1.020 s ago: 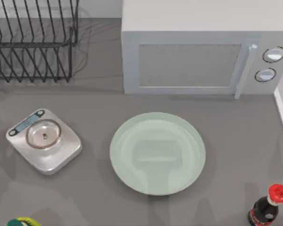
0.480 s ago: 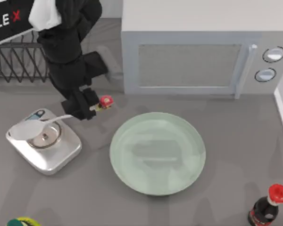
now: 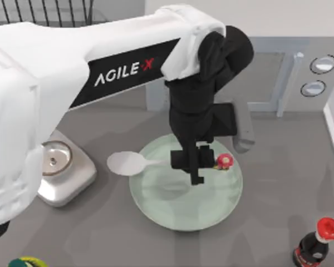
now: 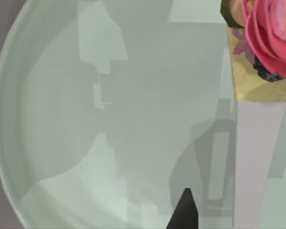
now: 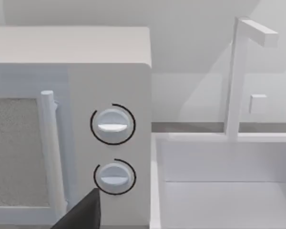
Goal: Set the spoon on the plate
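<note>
Spoon white, red knob | left end effector grips handle | plate below

You have a microwave at the back of the table; take it as your landmark. Its door handle stands just left of two round dials, one above the other. Well to the microwave's left and nearer you sits a silver scale with a round pan. A dark bottle with a red cap stands far in front of the microwave's right end. A wire rack lies left of the microwave. Right of it you see a white sink with a faucet.
</note>
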`<state>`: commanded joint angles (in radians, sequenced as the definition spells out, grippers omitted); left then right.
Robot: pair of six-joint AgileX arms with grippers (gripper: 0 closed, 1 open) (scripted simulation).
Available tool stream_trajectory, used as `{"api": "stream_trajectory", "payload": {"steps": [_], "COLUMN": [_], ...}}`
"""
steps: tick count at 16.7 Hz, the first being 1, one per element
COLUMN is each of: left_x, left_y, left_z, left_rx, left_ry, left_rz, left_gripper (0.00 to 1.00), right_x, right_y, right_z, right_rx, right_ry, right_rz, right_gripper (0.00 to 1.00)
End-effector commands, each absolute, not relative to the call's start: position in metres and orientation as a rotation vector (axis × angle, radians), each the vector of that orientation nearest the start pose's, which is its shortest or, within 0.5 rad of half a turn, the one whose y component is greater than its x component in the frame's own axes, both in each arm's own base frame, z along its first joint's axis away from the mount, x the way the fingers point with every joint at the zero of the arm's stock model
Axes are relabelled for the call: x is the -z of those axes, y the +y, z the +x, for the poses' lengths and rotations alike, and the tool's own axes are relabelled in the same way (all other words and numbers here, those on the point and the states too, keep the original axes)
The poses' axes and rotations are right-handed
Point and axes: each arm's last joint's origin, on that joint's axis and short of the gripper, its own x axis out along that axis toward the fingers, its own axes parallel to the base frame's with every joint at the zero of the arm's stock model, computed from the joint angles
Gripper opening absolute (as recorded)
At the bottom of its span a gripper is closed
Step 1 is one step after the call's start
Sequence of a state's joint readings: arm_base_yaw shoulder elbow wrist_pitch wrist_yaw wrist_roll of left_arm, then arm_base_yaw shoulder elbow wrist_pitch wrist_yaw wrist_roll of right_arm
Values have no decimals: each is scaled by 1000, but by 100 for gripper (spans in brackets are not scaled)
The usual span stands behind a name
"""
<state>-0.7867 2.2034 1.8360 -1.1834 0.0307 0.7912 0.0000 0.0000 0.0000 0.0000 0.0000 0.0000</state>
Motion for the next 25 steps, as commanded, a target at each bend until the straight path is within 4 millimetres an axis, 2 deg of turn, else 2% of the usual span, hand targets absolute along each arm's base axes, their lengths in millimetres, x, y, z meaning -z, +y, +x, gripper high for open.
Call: {"api": "stream_trajectory", "payload": {"steps": [7,18,25], "left_x": [-182,-189,-185], "left_y": [-306,-334,-326], "left_z": [308,285,295], "left_rx": [1239,1363,1300], "left_ry": [1177,967,975], "left_rz": [1182,1205,1191], "left_gripper": [0,0,0], "right_x": [-160,-160,-160], "right_y": [-1,-1,-1], "right_z": [106,106,106], "right_rx": [0,0,0], "right_ry": [0,0,0], "right_rz": [0,0,0], "right_gripper": [100,100,100]}}
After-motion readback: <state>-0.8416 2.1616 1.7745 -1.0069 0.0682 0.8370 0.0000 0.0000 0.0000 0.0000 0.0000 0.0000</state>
